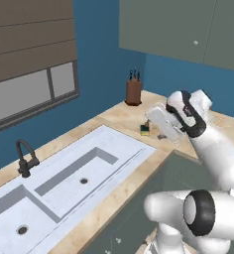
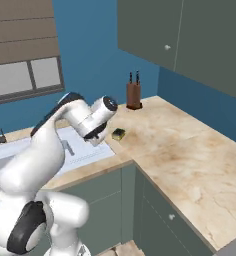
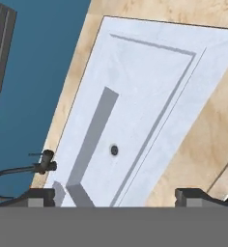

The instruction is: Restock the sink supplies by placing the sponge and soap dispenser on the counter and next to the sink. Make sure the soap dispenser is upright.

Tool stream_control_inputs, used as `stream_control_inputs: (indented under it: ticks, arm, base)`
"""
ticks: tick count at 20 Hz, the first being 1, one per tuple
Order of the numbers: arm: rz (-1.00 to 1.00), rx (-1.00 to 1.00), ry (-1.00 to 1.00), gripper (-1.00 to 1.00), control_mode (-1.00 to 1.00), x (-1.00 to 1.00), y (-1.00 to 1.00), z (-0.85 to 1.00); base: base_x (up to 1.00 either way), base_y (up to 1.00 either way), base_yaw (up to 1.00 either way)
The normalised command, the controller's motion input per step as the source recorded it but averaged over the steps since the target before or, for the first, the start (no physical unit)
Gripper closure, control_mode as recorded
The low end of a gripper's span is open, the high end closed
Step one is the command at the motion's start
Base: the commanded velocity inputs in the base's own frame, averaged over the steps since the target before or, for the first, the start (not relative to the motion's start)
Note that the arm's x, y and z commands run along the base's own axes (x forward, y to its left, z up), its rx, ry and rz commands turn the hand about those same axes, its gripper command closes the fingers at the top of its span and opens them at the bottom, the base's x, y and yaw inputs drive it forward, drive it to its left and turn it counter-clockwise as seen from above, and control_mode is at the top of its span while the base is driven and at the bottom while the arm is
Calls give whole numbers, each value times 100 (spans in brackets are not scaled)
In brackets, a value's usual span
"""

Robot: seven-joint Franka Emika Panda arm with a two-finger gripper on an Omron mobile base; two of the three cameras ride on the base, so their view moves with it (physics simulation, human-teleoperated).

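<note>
The sponge (image 1: 145, 129) lies flat on the counter (image 1: 124, 119), just off the right end of the sink (image 1: 74, 173), in the centre right of the left base view. In the right base view the sponge (image 2: 119, 134) sits at about the middle of the frame, on the beige stone just beyond the corner of the sink's drainboard (image 2: 85, 152). Its yellow body and dark green layer both show.

The gripper (image 1: 163, 126) hangs over the counter just right of the sponge in the left base view, with the hand above it and close to it but not touching. In the right base view the gripper (image 2: 97, 140) is left of the sponge and slightly lower in the frame, over the drainboard's right edge, with a gap of bare counter between them.

In the hand view the two dark fingertips (image 3: 41, 197) stand far apart at the bottom corners, and nothing lies between them; the jaws are wide and empty. That view looks down on the sink (image 3: 135, 96), its basin and drain near the middle, and the black faucet (image 3: 24, 171) curls at the lower left.

A brown knife block (image 1: 134, 91) stands on the counter against the blue wall, beyond the sponge, in the upper middle of the left base view.
</note>
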Motion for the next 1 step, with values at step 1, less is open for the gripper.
stream_control_inputs:
  ticks: [1]
  arm:
    - [0,-5,3,-100,-100,-59,66,98]
  base:
    - [0,0,0]
